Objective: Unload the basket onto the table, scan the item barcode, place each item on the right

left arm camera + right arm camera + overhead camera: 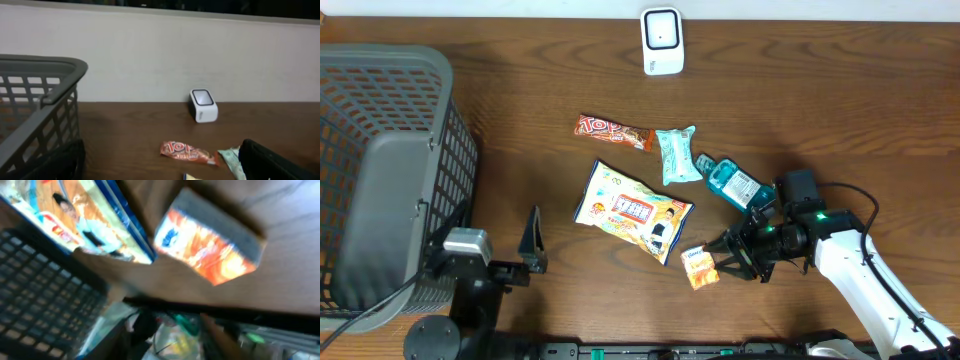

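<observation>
Flanking orange box (699, 267): snack bag (632, 210), mouthwash (735, 183).

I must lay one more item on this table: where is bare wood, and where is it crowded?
Bare wood: right of the white box-shaped scanner, above the blue plastic bottle; also between the grey mesh basket and the red candy bar. Crowded: the centre, with the yellow-white snack bag, teal packet, small orange box and the right gripper beside it.

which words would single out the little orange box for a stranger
Find the large snack bag in the middle of the table. Just past its near right corner lies the little orange box. It is the only box there, and smaller than the blue bottle behind it.
</observation>
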Robot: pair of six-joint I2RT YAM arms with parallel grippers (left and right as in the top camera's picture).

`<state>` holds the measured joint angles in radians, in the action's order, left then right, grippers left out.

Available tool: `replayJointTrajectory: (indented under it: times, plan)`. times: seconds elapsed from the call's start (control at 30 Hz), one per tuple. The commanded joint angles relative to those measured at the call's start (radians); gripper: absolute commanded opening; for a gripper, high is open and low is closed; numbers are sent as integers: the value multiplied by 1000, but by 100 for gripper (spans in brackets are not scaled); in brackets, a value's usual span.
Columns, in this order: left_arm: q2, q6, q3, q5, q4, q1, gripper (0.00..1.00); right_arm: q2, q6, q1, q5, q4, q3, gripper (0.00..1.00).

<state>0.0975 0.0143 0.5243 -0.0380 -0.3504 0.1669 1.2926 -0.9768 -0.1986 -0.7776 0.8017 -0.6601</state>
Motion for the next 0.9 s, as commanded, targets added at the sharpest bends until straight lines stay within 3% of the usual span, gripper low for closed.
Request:
replayJointTrajectory:
  times: [0.0, 0.1, 0.2, 0.27, 0.37, 0.43, 0.63, 0.87]
  plan:
    - [-52, -40, 3, -34, -47, 4, 98, -10, 147, -15, 241, 37, 2, 77]
    - [-79, -40, 3, -34, -90, 4, 98, -10, 104, -53, 246, 48, 3, 52]
    - [-95, -40, 3, -34, -128, 4, 98, -10, -42, -108, 266, 47, 3, 43]
    - [-95, -40, 3, -34, -143, 4, 98, -10, -160, -151, 317, 48, 3, 44]
    - [-95, -40, 3, -34, -154, 4, 98, -10, -396, -270, 457, 47, 4, 53]
    - [-95, -40, 3, -34, -154, 4, 98, -10, -453, -307, 500, 40, 4, 56]
    - [-95, -51, 3, -35, -154, 4, 98, 14, -513, -381, 572, -25, 7, 52]
    - [-95, -90, 3, -142, -158, 4, 98, 173, -601, -428, 571, -119, 23, 46]
